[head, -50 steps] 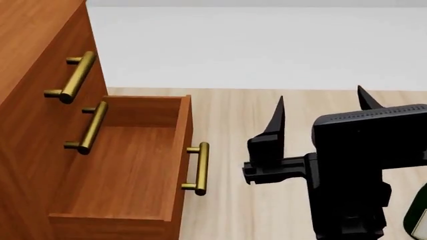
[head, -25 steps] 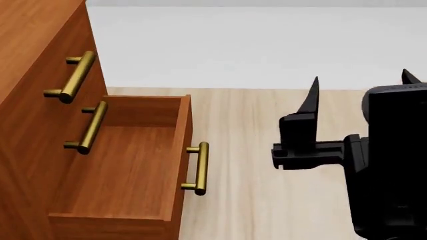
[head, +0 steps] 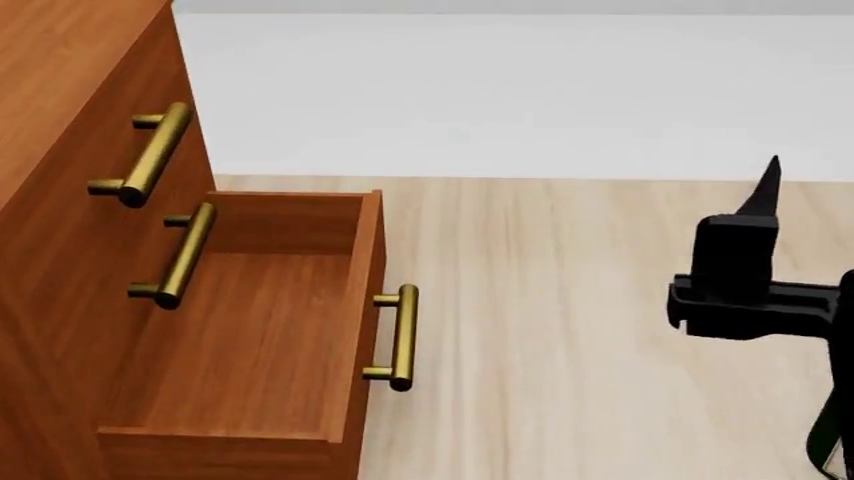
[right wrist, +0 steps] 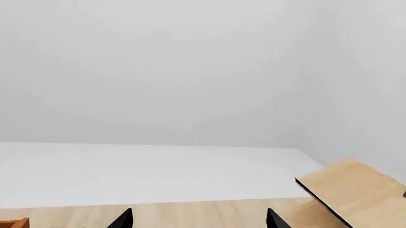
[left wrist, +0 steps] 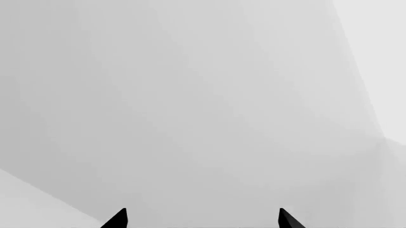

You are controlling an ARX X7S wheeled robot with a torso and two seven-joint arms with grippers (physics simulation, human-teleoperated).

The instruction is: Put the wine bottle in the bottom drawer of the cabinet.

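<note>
Three drawers, one cabinet [head: 67, 120], reddish-brown wood, at the left of my head view, standing on the pale plank floor [head: 561, 330] where it meets the white wall.

- Top drawer: closed, brass bar handle [head: 150, 152].
- Middle drawer: closed, brass bar handle [head: 180, 255].
- Bottom drawer [head: 254, 330]: pulled well out over the floor, its inner wooden base in plain view. Its brass handle [head: 398, 337] is on the front board, facing the open floor.

Item, right gripper [right wrist: 198, 219]: my right wrist camera shows both black tips spread wide with nothing between them. They point toward the white wall across the floor. In the head view only one finger [head: 747, 240] is in sight, pointing up at the right edge, well apart from the drawer.

Item, left gripper [left wrist: 201, 219]: the two black tips stand apart, holding nothing, and face a plain grey surface. I do not see this arm in the head view.

Item, wine bottle [head: 830, 440]: I see only a thin dark green sliver at the lower right corner of the head view, under the right gripper's body. So little shows that I cannot be sure it is the bottle. It is far from the drawer and in neither gripper.

Item, pale wooden panel [right wrist: 355, 190]: dark-edged, seen by the right wrist camera near the wall corner.
</note>
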